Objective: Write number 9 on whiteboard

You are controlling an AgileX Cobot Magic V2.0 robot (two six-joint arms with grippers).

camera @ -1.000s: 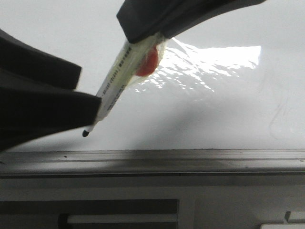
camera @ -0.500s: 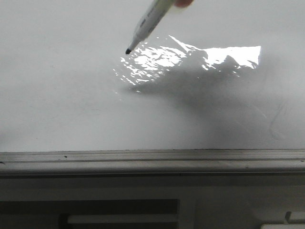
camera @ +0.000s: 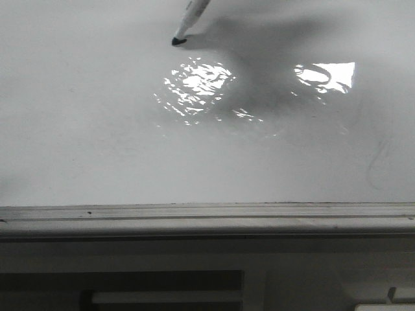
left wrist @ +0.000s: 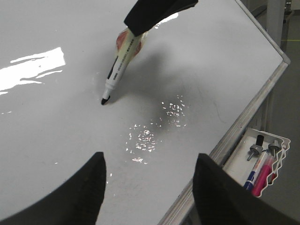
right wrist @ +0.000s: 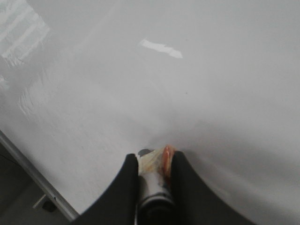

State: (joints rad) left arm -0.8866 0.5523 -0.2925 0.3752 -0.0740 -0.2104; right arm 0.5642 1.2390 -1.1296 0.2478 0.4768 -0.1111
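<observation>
The whiteboard [camera: 97, 129] fills the front view, glossy white with glare and a grey rail [camera: 207, 217] along its near edge. No black number 9 shows on it, only a faint grey smudge [camera: 379, 162] at the right. My right gripper [right wrist: 154, 161] is shut on a taped white marker [right wrist: 154, 187]. The marker [left wrist: 119, 70] slants down to the board, and its black tip [camera: 178, 41] is at or just above the surface. My left gripper [left wrist: 149, 178] hangs open and empty over the board near the rail. It is out of the front view.
A white holder [left wrist: 262, 161] with a few spare markers hangs off the board's edge beyond the rail [left wrist: 243, 126]. A grey frame with dark slots [camera: 130, 285] lies below the board's near edge.
The marker tip has moved away from the rail, up the board toward its far part. The left gripper's dark fingers, in the front view a second ago, have left it.
</observation>
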